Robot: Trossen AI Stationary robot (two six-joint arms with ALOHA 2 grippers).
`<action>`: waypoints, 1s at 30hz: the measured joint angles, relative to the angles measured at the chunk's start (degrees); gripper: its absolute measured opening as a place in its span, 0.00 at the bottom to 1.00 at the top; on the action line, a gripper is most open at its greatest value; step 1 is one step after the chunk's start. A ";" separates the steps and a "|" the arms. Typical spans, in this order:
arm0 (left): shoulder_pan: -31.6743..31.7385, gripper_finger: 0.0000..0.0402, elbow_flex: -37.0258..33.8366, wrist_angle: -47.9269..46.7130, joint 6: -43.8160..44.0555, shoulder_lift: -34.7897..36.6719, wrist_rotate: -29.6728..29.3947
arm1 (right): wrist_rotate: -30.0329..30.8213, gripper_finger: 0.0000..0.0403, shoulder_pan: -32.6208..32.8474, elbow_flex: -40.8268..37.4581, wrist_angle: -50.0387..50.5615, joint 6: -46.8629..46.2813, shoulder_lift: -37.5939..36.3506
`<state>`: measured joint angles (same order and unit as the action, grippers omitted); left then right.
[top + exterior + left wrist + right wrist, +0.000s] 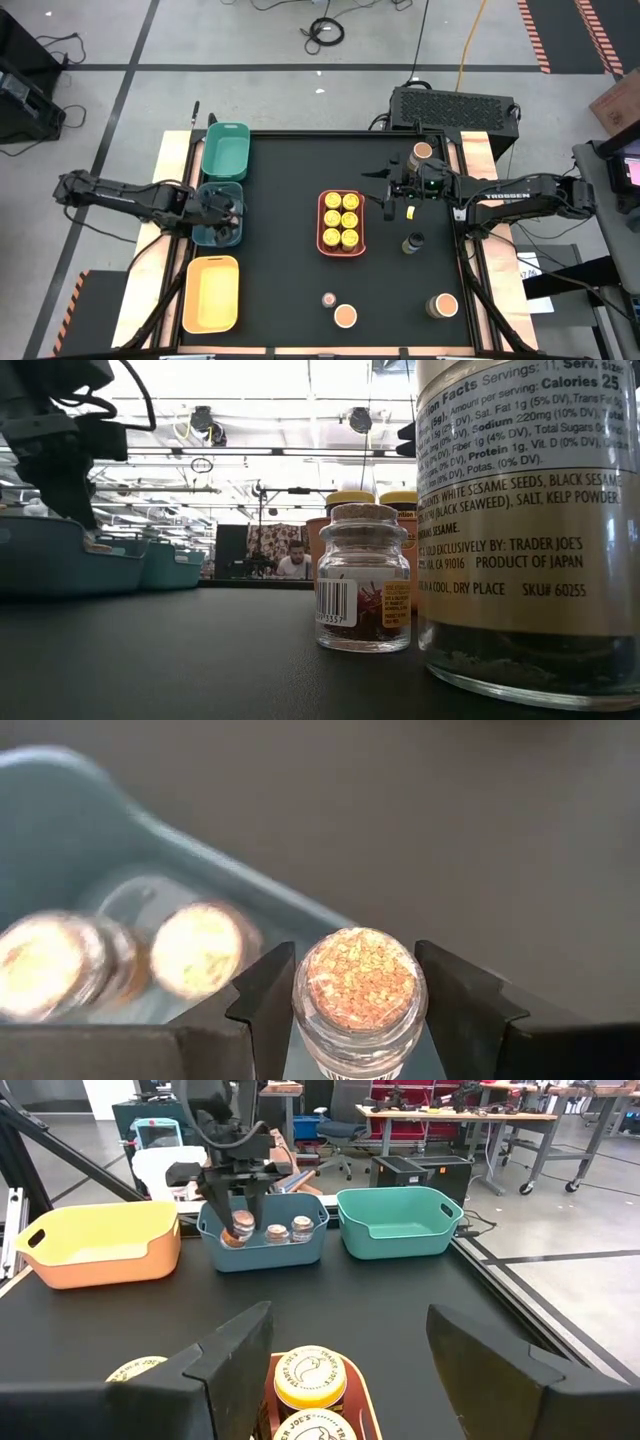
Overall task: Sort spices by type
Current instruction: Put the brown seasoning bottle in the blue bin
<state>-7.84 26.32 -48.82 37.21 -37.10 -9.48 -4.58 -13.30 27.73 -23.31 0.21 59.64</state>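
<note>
The left gripper [240,1215] is clamped on a small cork-topped jar [359,982], holding it over the blue tray [203,190] at the table's nine o'clock edge, where two more cork-topped jars [286,1232] sit. The right gripper [388,186] hangs with its fingers spread and nothing between them, at about two o'clock from the coral tray [322,222] mid-table, which holds six yellow-lidded jars [340,219]. Loose jars remain toward five o'clock, among them a tan-lidded jar [345,316].

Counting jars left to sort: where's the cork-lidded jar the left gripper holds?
The cork-lidded jar sits between the left gripper's fingers over the teal tray, left side of the high view.
</note>
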 joint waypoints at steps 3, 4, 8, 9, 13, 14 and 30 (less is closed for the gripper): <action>-2.04 0.47 -2.58 4.51 0.94 -0.03 -0.63 | 0.00 0.64 0.01 0.00 0.00 0.00 0.00; -2.66 0.47 -3.59 5.38 1.40 -0.12 -0.74 | 0.00 0.64 0.00 0.00 0.00 0.01 0.00; -4.82 0.47 -5.35 6.15 4.31 -1.02 -3.54 | 0.00 0.64 0.00 0.00 0.00 0.02 0.00; -5.35 0.47 -5.35 6.33 4.52 -1.17 -4.63 | 0.00 0.64 0.00 0.00 -0.02 0.00 0.02; -6.68 0.47 -5.35 5.66 6.00 -1.55 -9.33 | 0.00 0.64 0.02 0.00 -0.02 0.02 0.02; -6.85 0.47 -5.35 5.70 6.03 -1.58 -9.80 | 0.00 0.64 0.00 0.00 -0.02 0.02 0.02; -6.94 0.47 -5.35 5.45 7.43 -5.25 -8.36 | 0.00 0.64 0.02 0.00 -0.04 -0.15 0.02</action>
<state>-14.78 20.97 -43.37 44.64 -42.35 -17.84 -4.58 -13.28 27.73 -23.35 0.05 59.66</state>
